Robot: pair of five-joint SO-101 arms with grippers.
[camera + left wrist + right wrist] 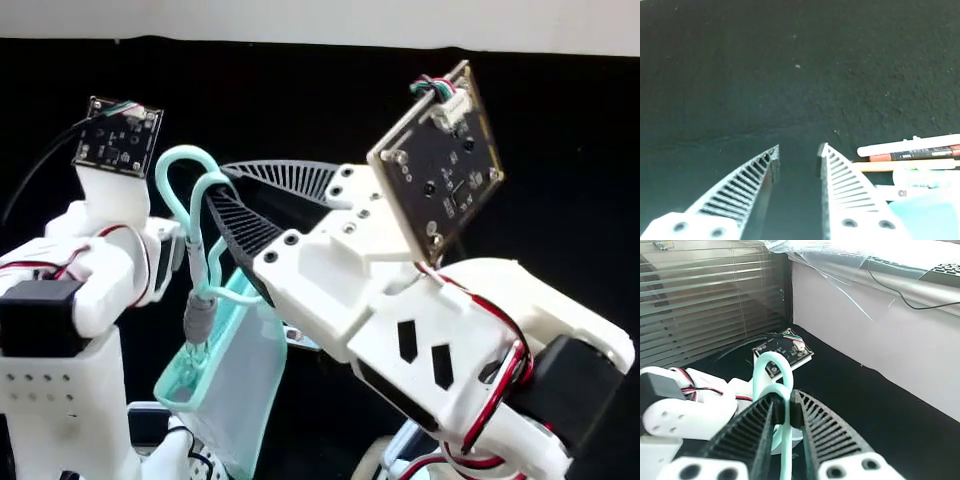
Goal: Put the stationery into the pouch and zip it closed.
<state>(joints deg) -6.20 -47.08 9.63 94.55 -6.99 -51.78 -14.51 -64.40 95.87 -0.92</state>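
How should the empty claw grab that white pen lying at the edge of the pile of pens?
Probably mid-barrel on the white pen, coming straight down with the open left gripper turned across it. It lies flat on the table, its outer side bare, a red-and-black pen close beside the other.

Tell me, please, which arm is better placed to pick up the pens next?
Left: the left tool hangs open beside the pens, while the right tool is shut on the pouch loop.
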